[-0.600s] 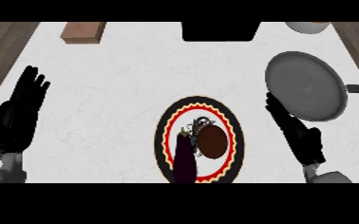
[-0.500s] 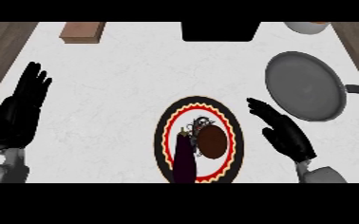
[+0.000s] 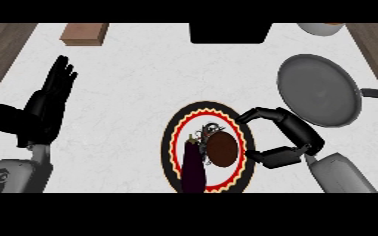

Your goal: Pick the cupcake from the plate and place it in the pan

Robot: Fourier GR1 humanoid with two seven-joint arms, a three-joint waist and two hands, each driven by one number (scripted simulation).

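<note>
A brown cupcake [image 3: 221, 147] sits on a round plate [image 3: 177, 132] with a black rim and a red-and-yellow zigzag ring, low in the middle of the counter. A dark purple eggplate-shaped eggplant [image 3: 193, 167] lies beside the cupcake on the same plate. My right hand [image 3: 291, 137] hovers over the plate's right edge, fingers and thumb curved toward the cupcake with a gap left, holding nothing. The grey pan [image 3: 317, 89] stands at the right, just beyond that hand. My left hand [image 3: 48, 102] rests open at the left edge, fingers up.
A brown wooden block [image 3: 83, 33] lies at the back left. A black box [image 3: 229, 32] stands at the back middle, and a pale bowl [image 3: 319, 28] shows at the back right corner. The pan's handle [image 3: 367, 93] points right.
My right hand has moved left from beside the pan to the plate's right edge and curled its fingers toward the cupcake. The left hand has shifted a little right and forward.
</note>
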